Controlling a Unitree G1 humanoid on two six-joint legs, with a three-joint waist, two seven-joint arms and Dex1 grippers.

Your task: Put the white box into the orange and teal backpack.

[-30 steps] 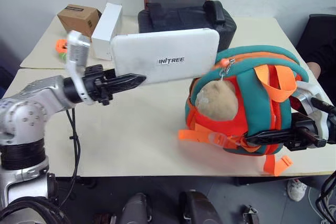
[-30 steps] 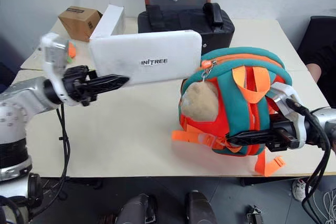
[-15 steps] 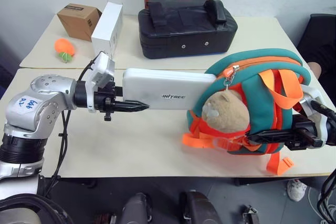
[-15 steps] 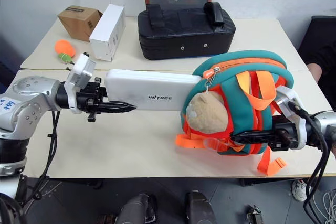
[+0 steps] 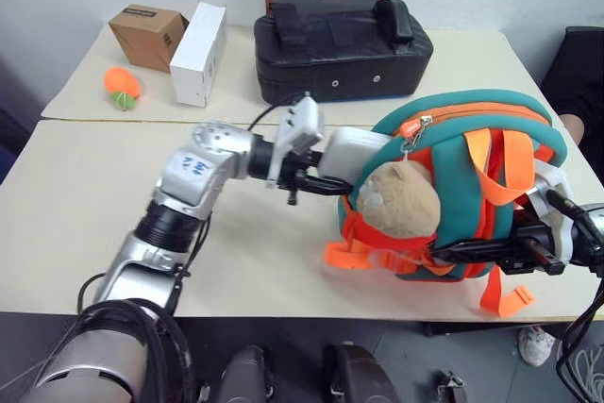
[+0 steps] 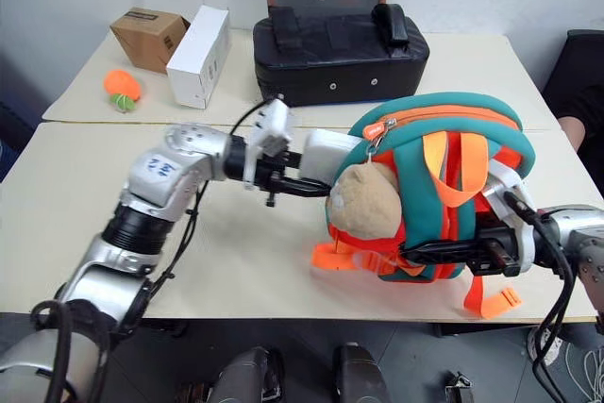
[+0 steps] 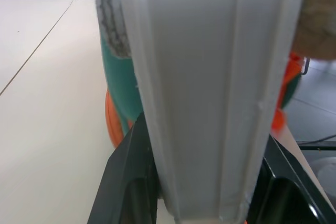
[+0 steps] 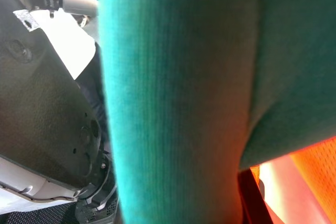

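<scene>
At frame centre, our left gripper (image 5: 326, 184) clamps the white box (image 5: 351, 148); it may snag the orange and teal backpack (image 5: 462, 191) that our right gripper (image 5: 462, 252) pinches

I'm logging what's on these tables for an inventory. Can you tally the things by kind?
Bags: 2, the orange and teal backpack and a black bag.
Boxes: 3, the white box, a white carton, a brown box.
Plush toy: 1.
Orange ball: 1.
Total: 7.
</scene>
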